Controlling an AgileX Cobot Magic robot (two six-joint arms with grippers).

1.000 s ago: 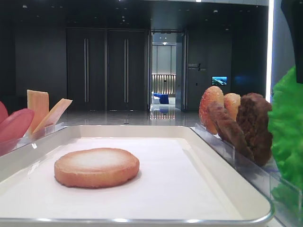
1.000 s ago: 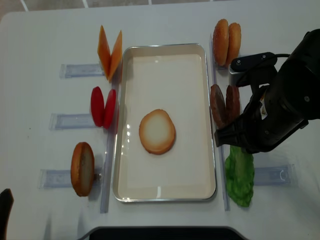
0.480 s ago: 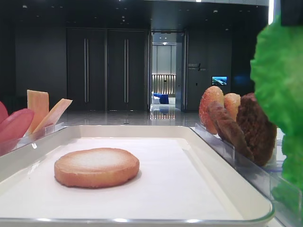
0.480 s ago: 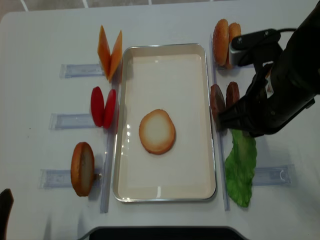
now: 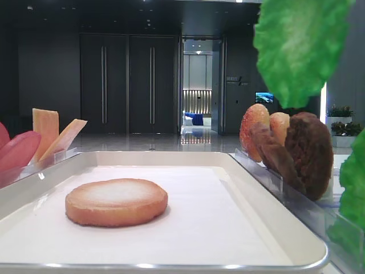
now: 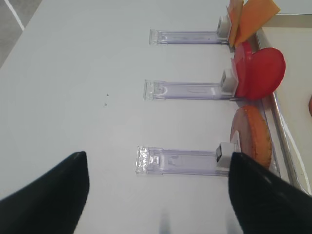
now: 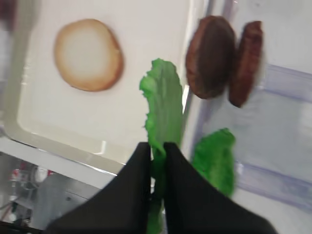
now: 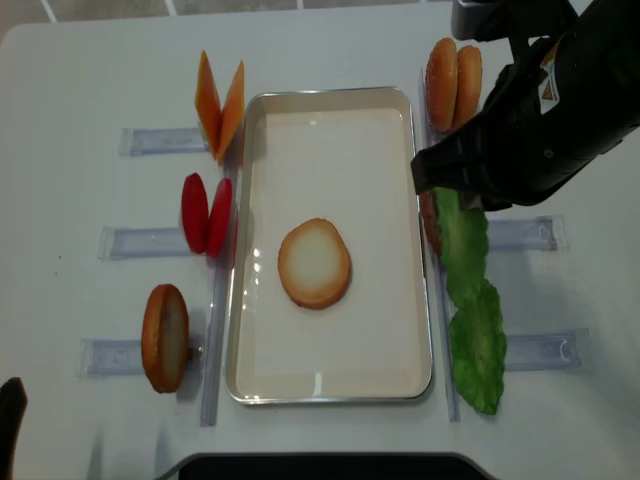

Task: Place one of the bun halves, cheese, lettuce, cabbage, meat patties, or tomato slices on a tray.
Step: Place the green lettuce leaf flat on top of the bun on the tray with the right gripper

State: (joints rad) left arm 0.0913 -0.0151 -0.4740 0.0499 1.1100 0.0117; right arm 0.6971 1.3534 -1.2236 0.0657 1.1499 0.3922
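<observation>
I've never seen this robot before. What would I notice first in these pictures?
A ruffled bright green lettuce leaf dangles in the air, pinched in the right hand, just right of the big white rectangular tray. One round pale-topped tan bun half lies flat in the middle of that tray. A second green leaf rests in its holder on the table, to the tray's right.

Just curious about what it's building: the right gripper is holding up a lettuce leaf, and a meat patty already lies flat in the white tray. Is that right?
Not quite. What lies flat in the tray is a bun half, pale face up, as the overhead view shows. The meat patties stand on edge beside the tray. The rest holds: the right gripper is shut on a lettuce leaf.
</observation>
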